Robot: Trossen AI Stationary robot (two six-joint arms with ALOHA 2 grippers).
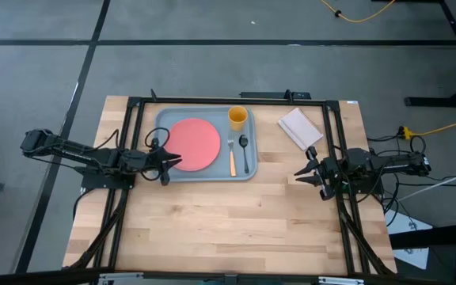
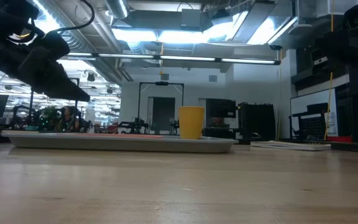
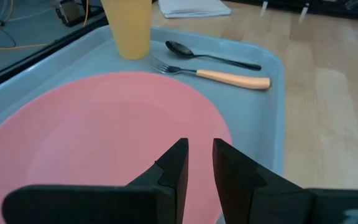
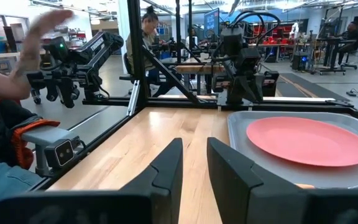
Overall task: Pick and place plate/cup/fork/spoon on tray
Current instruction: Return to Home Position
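Note:
The grey-blue tray lies at the table's far middle. On it rest the salmon-pink plate, the yellow cup standing upright at the far right corner, the orange-handled fork and the dark spoon, the last two side by side right of the plate. My left gripper hovers over the plate's near left rim, empty, its fingers a narrow gap apart; in the low view it is clear above the tray. My right gripper hovers right of the tray, empty, with a narrow gap.
A white folded napkin lies right of the tray near the far edge. Bare wooden table stretches across the near half. In the right wrist view a person's raised hand and arm show beyond the table's left side.

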